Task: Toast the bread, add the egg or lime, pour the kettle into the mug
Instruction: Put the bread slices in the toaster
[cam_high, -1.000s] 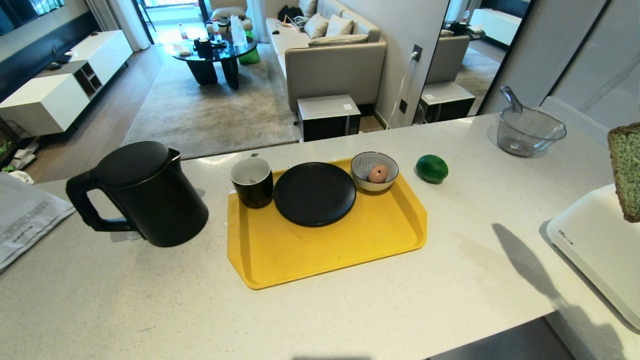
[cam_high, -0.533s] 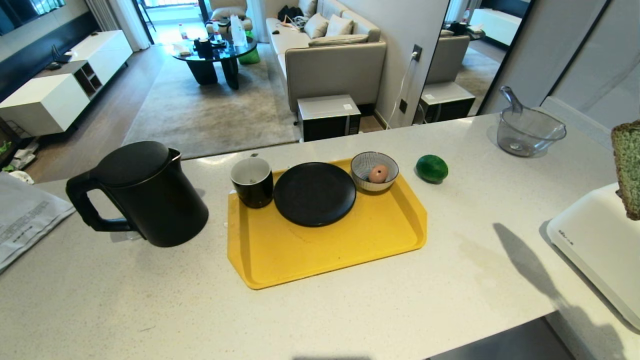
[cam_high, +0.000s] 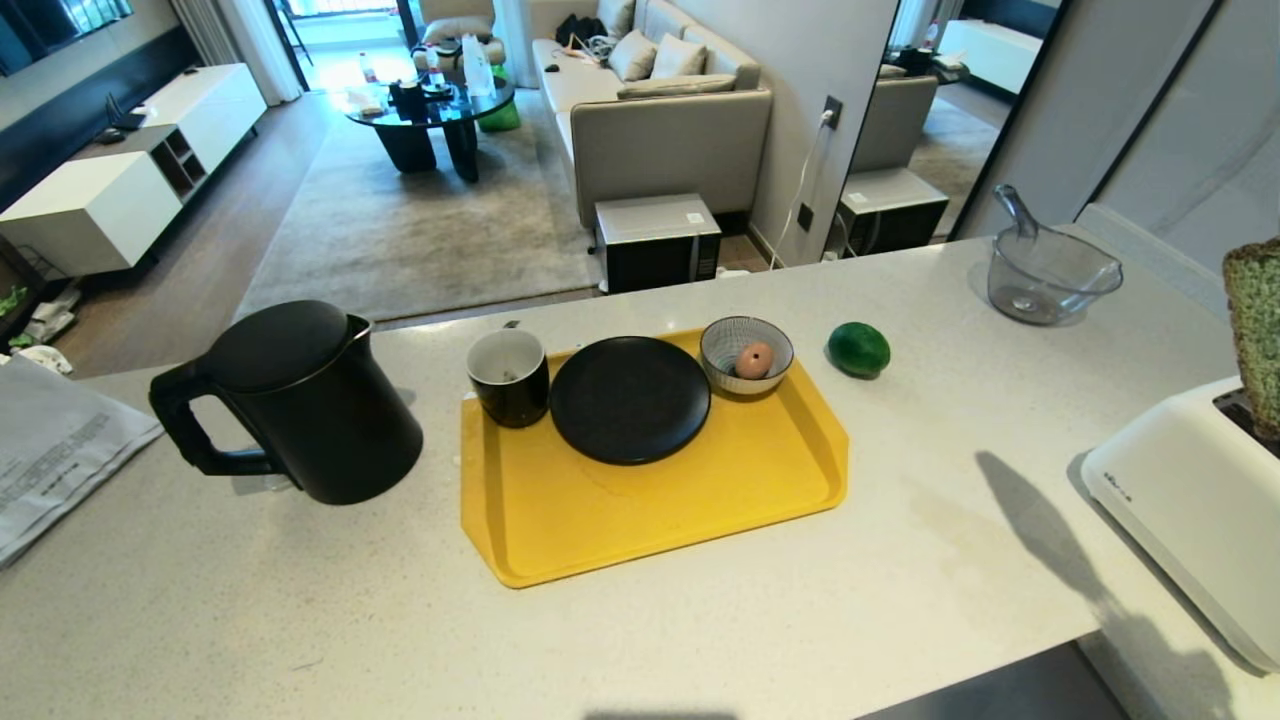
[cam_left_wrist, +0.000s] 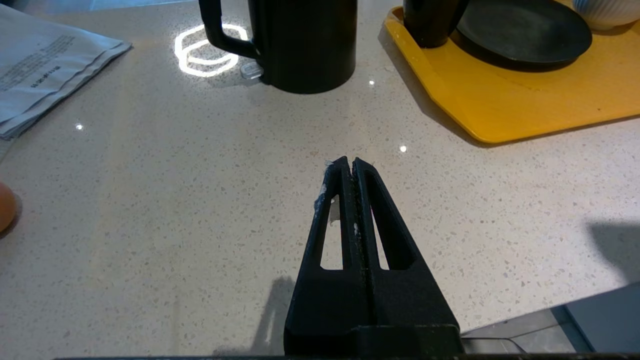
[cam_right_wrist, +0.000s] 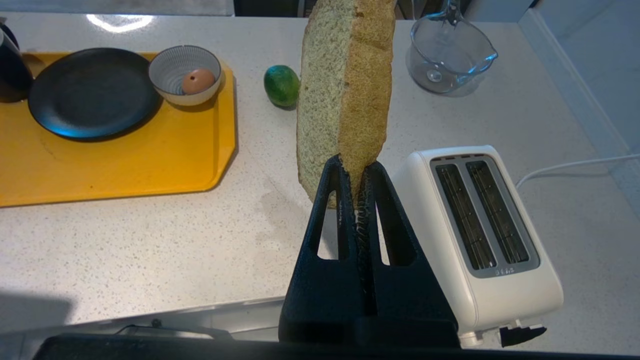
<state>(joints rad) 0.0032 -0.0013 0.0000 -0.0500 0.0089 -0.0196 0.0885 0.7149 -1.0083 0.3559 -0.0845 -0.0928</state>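
The right gripper (cam_right_wrist: 356, 172) holds the bread (cam_right_wrist: 345, 95) by its lower edge, the fingers pinching the slice so it stands upright on its narrow side – pale green crumb on one face, brown crust on the edge toward the camera. The slice hangs above the counter (cam_high: 900, 560), just beside the white toaster (cam_right_wrist: 480, 235) and not yet in either of its 2 slots. In the head view only the bread's edge shows at the far right, above the toaster's top.

The left gripper (cam_left_wrist: 349, 165) hovers well above a bare stretch of counter, its fingers pressed together on nothing, with the kettle (cam_high: 300, 400) and the corner of the yellow tray (cam_high: 650, 520) beyond it.

The kettle stands on the counter to the left of the tray, handle pointing away from it. On the tray's far edge sit 3 things in a row – the mug (cam_high: 508, 375) at the left corner, a black plate (cam_high: 630, 398) touching or nearly touching it, and a striped bowl (cam_high: 747, 355) holding an egg (cam_high: 754, 360). The lime (cam_high: 858, 348) lies on the counter just right of the tray, near the bowl. A clear glass jug (cam_high: 1050, 270) stands farther right, toward the counter's back edge. A folded newspaper (cam_high: 50, 450) lies at the far left.
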